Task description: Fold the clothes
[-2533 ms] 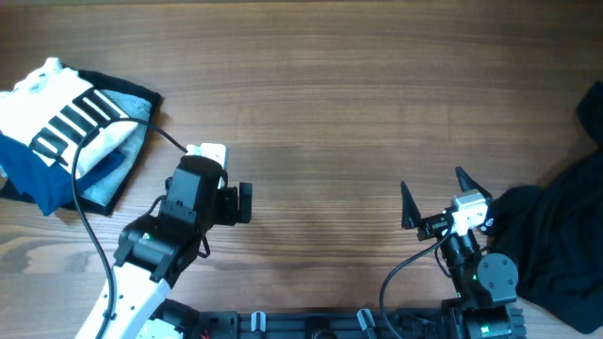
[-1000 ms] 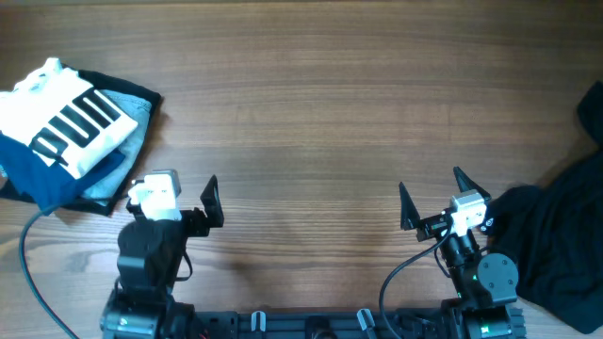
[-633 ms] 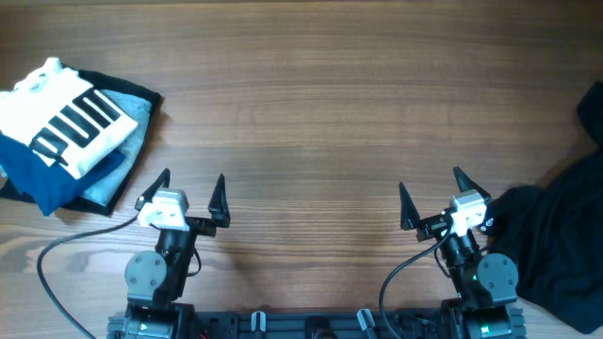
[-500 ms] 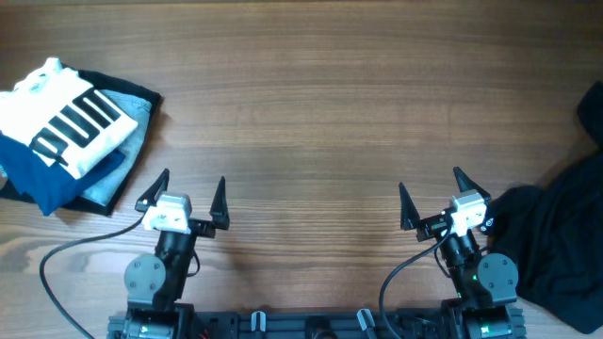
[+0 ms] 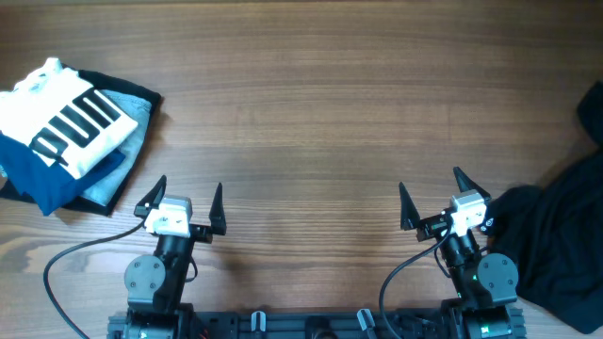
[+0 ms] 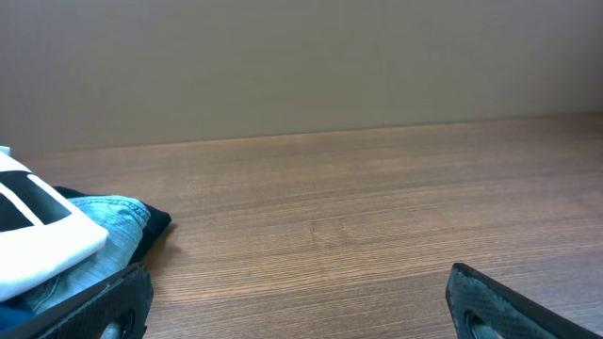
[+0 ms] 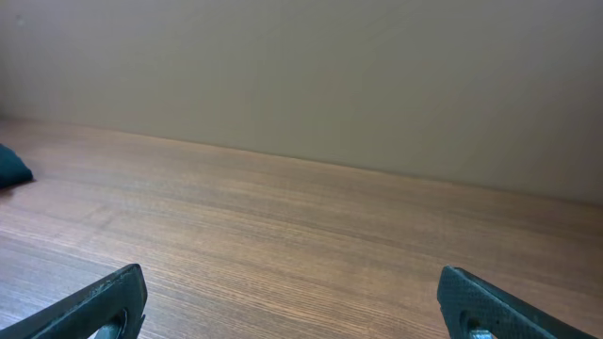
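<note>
A stack of folded clothes lies at the far left of the table. On top is a white T-shirt [image 5: 68,113] with black bars; under it are a blue garment [image 5: 38,184], a pale grey-blue one [image 5: 137,141] and a black one. The stack's edge shows in the left wrist view [image 6: 57,240]. A loose black garment [image 5: 556,235] lies crumpled at the right edge. My left gripper [image 5: 181,196] is open and empty near the front edge, right of the stack. My right gripper [image 5: 431,196] is open and empty, just left of the black garment.
The wooden table [image 5: 311,104] runs to a plain beige wall [image 7: 301,66] at the back. A dark cloth corner [image 5: 592,108] shows at the right edge. A cable [image 5: 85,254] trails from the left arm.
My left arm has drawn back from beside the folded stack to its place at the front edge, gripper open. The right arm has not moved.
</note>
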Controlling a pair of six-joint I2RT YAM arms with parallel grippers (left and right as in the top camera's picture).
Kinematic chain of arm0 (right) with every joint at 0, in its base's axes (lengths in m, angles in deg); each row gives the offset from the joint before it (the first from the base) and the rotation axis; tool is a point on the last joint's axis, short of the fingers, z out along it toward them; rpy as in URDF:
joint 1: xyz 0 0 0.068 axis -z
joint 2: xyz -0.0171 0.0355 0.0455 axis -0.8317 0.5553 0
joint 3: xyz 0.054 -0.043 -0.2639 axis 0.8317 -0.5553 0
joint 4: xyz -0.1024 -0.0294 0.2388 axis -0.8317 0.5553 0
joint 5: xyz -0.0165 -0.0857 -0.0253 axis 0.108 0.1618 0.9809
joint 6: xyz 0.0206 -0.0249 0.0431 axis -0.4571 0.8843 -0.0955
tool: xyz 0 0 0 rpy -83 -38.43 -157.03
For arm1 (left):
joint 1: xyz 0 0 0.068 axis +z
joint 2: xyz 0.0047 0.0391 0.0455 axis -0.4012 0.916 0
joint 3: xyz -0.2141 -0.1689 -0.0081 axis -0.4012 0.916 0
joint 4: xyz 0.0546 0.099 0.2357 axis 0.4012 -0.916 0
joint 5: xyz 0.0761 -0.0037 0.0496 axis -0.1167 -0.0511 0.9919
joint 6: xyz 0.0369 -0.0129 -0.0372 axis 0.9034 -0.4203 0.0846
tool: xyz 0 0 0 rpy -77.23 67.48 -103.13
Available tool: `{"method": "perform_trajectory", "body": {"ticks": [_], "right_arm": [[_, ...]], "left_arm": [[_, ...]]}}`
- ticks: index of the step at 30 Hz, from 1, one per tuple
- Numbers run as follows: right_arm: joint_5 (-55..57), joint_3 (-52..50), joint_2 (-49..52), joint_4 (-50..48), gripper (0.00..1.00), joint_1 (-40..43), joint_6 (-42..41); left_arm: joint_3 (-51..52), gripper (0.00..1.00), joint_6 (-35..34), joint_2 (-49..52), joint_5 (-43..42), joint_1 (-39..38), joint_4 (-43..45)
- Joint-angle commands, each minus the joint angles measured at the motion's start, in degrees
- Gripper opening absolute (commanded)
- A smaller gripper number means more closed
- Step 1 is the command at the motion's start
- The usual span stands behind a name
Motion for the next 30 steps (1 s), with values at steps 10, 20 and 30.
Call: {"method": "perform_trajectory", "body": {"ticks": [10, 20, 30], "right_arm": [[-0.94, -0.07, -0.42, -0.22, 1.0, -0.13, 0.33], [-0.94, -0.07, -0.42, -0.22, 1.0, -0.13, 0.33], [-0.94, -0.07, -0.42, -0.22, 1.0, -0.13, 0.35]], "left_arm": [[0.17, 1.0, 1.16, -0.66, -0.92, 1.29, -0.39], [0.17, 1.0, 1.16, -0.66, -0.92, 0.98, -0.39], [0.17, 1.0, 1.16, -0.59, -0.92, 0.98, -0.39]]}}
